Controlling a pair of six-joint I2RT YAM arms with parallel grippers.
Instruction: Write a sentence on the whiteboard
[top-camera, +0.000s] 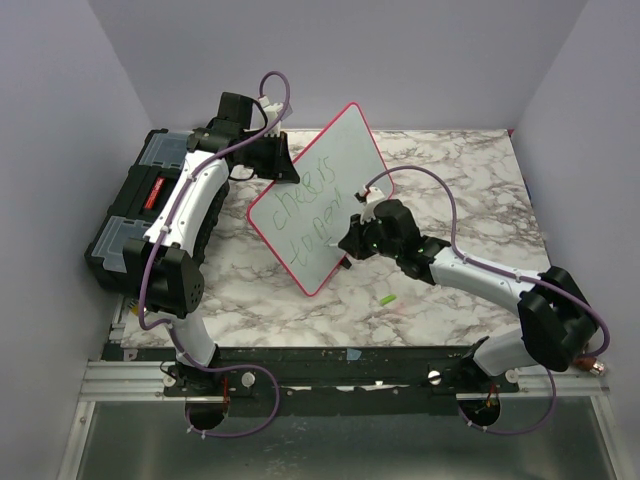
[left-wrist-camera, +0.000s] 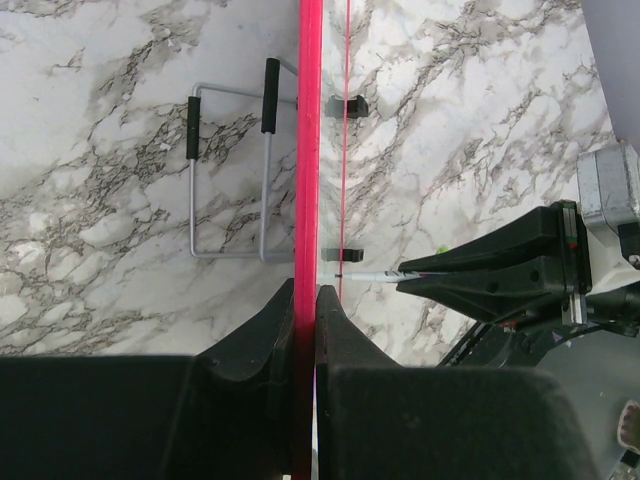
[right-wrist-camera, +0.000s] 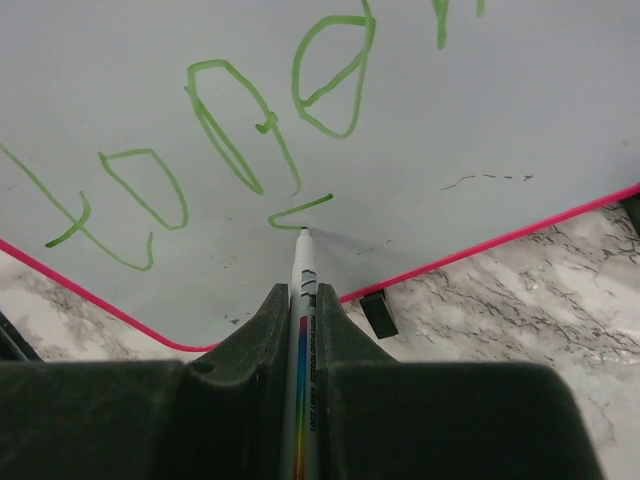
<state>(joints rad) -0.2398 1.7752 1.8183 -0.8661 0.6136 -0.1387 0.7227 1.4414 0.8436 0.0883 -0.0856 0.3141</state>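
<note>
Marble bench (top-camera: 450, 170) centre: left gripper (left-wrist-camera: 307, 300) pinches tilted whiteboard (top-camera: 335, 170) rim. Right gripper (right-wrist-camera: 303, 300) clamps marker (right-wrist-camera: 304, 262), tip at green sentence (top-camera: 305, 215).

The glossy white, pink-rimmed whiteboard (top-camera: 345, 150) stands steeply tilted on the marble worktop (top-camera: 460, 170); its green sentence (top-camera: 305, 215) (two lines showing, first "cheers") fills the lower half.

The flat white pink-rimmed whiteboard (top-camera: 335, 175) stands tilted on edge on the marble-patterned table (top-camera: 470, 180), the black plastic toolbox (top-camera: 135, 215) to its left. The left gripper (top-camera: 275, 160) clamps its far-left edge. In front, the right gripper (top-camera: 352, 240) holds a slim white marker (right-wrist-camera: 303, 285), tip against the board at the end of the green handwritten sentence (top-camera: 305, 215).
</note>
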